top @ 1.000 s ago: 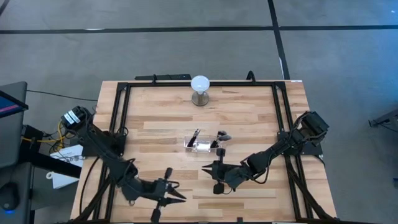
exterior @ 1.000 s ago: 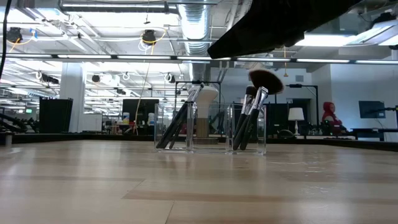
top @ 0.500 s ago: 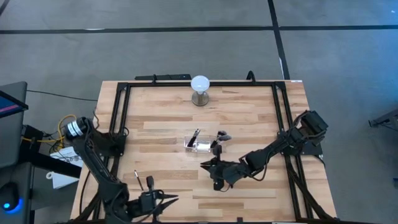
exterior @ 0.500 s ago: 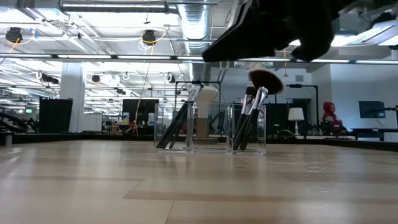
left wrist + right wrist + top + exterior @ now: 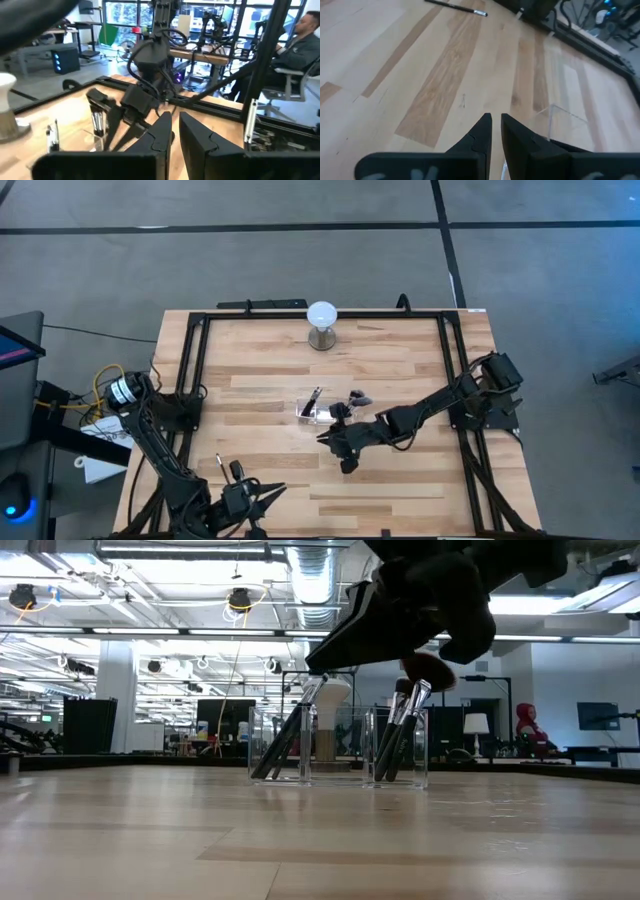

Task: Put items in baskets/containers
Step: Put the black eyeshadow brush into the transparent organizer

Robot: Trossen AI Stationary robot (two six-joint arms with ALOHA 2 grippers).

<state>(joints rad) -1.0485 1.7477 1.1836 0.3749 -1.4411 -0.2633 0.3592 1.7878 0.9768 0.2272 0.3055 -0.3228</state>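
Note:
A clear holder (image 5: 322, 414) stands near the table's middle and shows in the low view as three glassy compartments (image 5: 340, 745). Several dark brushes (image 5: 400, 730) stand slanted in it, heads up, leaning on its walls; one has a broad fan head (image 5: 428, 668). One more slim brush (image 5: 455, 7) lies flat on the wood. My right gripper (image 5: 322, 438) hovers shut just on the near side of the holder, touching nothing. My left gripper (image 5: 278, 489) is shut at the near edge, pointing toward the table's right.
A white globe on a metal base (image 5: 322, 323) stands at the far middle. Black rails (image 5: 195, 360) frame the table's sides. Bare wood lies to the left of the holder. A person (image 5: 300, 35) sits beyond the table.
My left arm has risen a little by the table's near edge, and its gripper has swung round there. My right gripper has gone toward the holder, leftward and a little farther, and has rolled. In the low view it now hangs in front of the brushes. Nothing else has moved.

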